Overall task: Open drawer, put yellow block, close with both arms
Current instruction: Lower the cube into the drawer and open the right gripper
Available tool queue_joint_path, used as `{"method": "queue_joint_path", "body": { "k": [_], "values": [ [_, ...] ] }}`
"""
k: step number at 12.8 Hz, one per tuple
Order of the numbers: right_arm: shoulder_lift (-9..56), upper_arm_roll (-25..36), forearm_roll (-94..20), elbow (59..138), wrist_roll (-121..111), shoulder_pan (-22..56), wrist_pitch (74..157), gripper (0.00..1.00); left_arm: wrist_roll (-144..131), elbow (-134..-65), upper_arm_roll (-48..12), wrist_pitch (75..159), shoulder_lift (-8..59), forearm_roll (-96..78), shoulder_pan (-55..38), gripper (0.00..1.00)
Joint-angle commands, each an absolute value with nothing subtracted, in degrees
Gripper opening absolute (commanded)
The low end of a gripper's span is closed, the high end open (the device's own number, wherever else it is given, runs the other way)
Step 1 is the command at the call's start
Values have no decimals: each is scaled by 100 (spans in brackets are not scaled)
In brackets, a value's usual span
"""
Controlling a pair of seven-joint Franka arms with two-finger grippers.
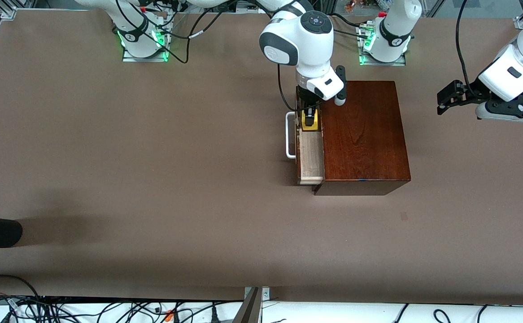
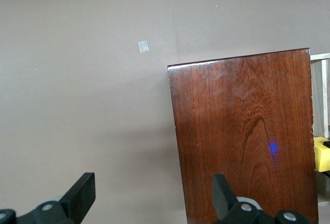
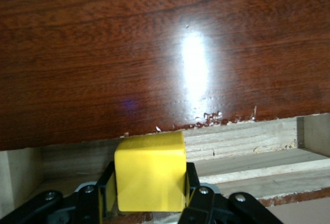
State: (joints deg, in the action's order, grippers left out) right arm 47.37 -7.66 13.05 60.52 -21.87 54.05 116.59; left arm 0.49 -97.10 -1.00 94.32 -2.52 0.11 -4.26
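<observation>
The single drawer [image 1: 311, 152] of the dark reddish-brown polished wooden box [image 1: 363, 134], w/ its white U-shaped bar handle [image 1: 290, 134] and pale light-wood interior, is pulled out toward the right arm's end of the table. The right gripper [image 1: 309, 117] is over the part of the opening farther from the front camera, fingers clamped on the small bright yellow cube, the yellow block [image 3: 150, 172]. In the right wrist view the block sits between the pads, just beside the box's front edge, w/ the pale drawer floor below it. Block not yet released, by my read.

The left gripper [image 1: 451, 96] waits in the air over bare table at the left arm's end, well apart from the box, jaws apart.

Risks, as judgement:
- Block is close to the box's front edge. If let go while overlapping that lip, it could catch or tip instead of dropping flat into the drawer.
- Can't tell how high it is above the floor. If released high, it may bounce or roll.
- If the fingers lift out crooked, they could snag the drawer's wall or the handle and drag the box.
- Closing w/ both arms: an uneven push could skew the box, which nothing visibly holds down.
</observation>
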Motion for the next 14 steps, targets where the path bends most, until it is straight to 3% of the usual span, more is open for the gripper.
{"method": "queue_joint_path", "body": {
  "k": [1,5,7,8,9,14],
  "values": [
    [4939,-686,1380,5818,-2312,5458,11654,51,167,-9624,-88,9308,-290,18,-448,100],
    [4975,-677,1380,5818,-2347,5458,11672,51,167,-9624,-88,9308,-290,26,-448,100],
    [5001,-677,1380,5818,-2347,5449,11698,56,167,-9624,-88,9308,-290,18,-448,100],
    [5001,-677,1380,5818,-2347,5432,11707,65,167,-9624,-88,9308,-290,26,-448,100],
    [5001,-659,1380,5818,-2347,5423,11716,100,167,-9624,-88,9308,-290,26,-448,100],
    [4931,-668,1354,5818,-2347,5405,11567,100,167,-9624,-88,9308,-290,18,-448,100]
  ]
}}
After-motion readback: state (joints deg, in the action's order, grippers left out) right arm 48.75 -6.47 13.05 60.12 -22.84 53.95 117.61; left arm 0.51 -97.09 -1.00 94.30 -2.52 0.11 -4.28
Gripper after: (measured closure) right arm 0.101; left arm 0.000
